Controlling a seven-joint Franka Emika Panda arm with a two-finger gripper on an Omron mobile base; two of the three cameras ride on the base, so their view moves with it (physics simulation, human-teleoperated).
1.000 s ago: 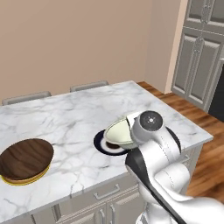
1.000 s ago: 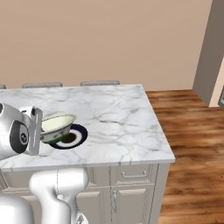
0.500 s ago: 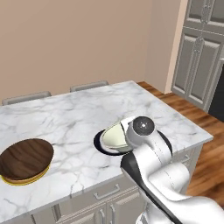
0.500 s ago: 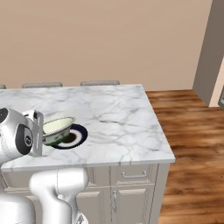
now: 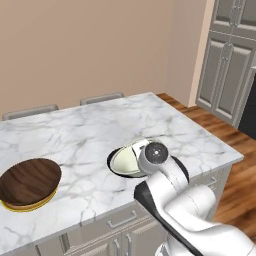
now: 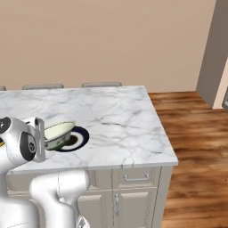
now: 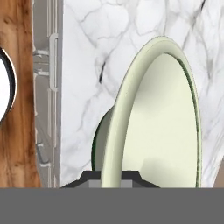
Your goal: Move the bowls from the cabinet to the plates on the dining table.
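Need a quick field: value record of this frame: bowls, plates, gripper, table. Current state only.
green-cream bowl: held by its rim, tilted, over the dark-rimmed plate; whether it touches the plate cannot be told
dark-rimmed plate: on the dining table, near the front edge, partly under the bowl
brown bowl: sitting on the yellow plate
yellow plate: on the table's left part, only its edge showing under the bowl
gripper: shut on the green-cream bowl's rim
dining table: marble top
cabinet: doors closed, right background
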